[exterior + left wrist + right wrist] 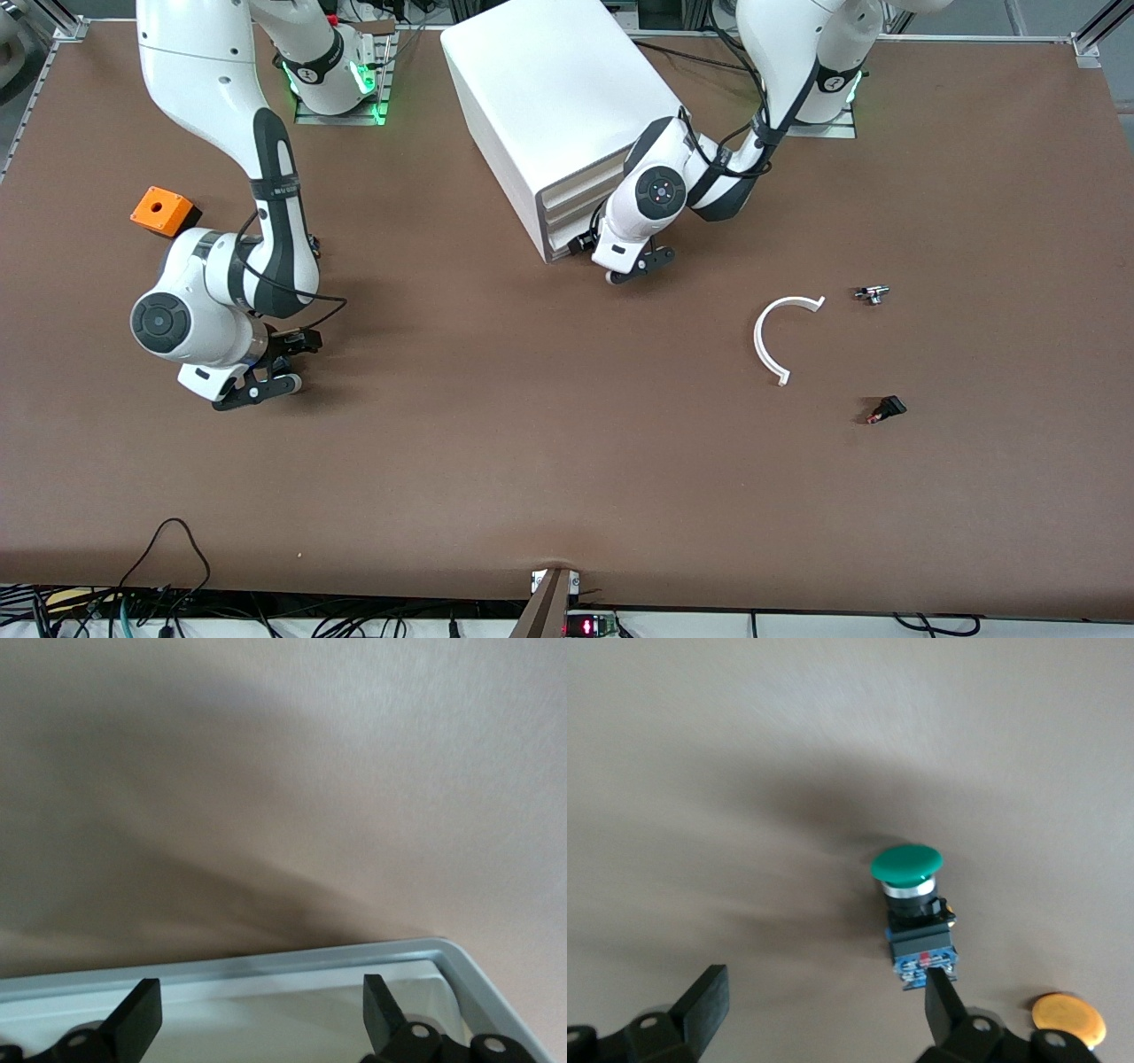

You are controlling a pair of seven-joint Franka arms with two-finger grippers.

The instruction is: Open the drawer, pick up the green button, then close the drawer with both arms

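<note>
Drawer (292,979) rim lies just below left gripper (257,1014), whose fingers are spread wide with nothing between them, at the cabinet (567,115) front. Right gripper (824,1010), likewise spread and empty, sits low over the table (532,443); green button (911,895) lies at its 1 o'clock, a yellow-orange cap (1069,1020) beside it.

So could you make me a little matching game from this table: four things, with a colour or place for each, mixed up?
Things:
1. button
2. box with a hole
3. curved strip
4. left claw

Colour or place:
a. orange
b. at the cabinet front
c. green cap
d. white

Pairs: 1c, 2a, 3d, 4b.
</note>
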